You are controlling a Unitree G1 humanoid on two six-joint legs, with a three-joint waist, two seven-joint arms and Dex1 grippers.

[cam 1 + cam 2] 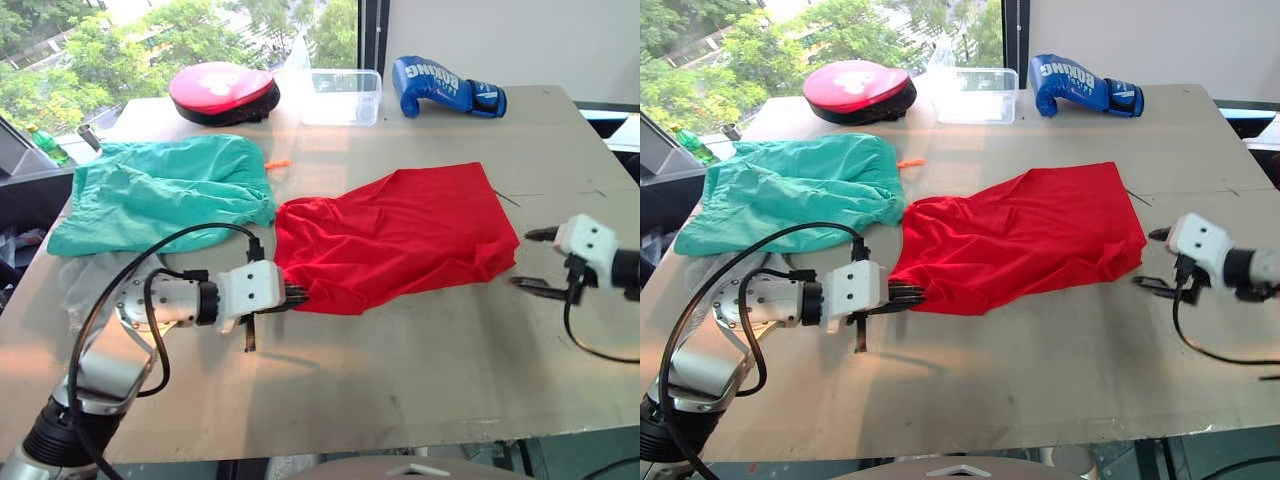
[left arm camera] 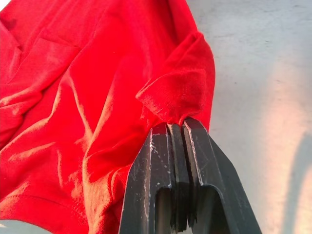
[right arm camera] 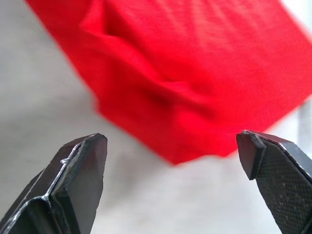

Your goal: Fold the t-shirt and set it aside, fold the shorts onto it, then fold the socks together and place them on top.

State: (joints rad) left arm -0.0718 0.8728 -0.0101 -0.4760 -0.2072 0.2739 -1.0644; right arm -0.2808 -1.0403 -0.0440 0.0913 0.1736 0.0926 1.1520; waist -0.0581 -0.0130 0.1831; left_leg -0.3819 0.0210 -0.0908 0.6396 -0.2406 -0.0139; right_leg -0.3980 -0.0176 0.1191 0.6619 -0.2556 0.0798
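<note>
The red t-shirt lies rumpled across the middle of the table. My left gripper is shut on its near-left edge; the left wrist view has its fingers pinching a fold of red cloth. Just right of the t-shirt's right corner, my right gripper stands open, a little apart from the fabric, with its fingertips spread and nothing between them. The teal-green shorts lie spread at the left of the table. A patch of light grey cloth, perhaps the socks, lies below the shorts beside my left arm.
Along the table's far edge sit a red and black punch pad, a clear plastic box and a blue boxing glove. A small orange piece pokes out beside the shorts. Bare tabletop stretches in front of the t-shirt.
</note>
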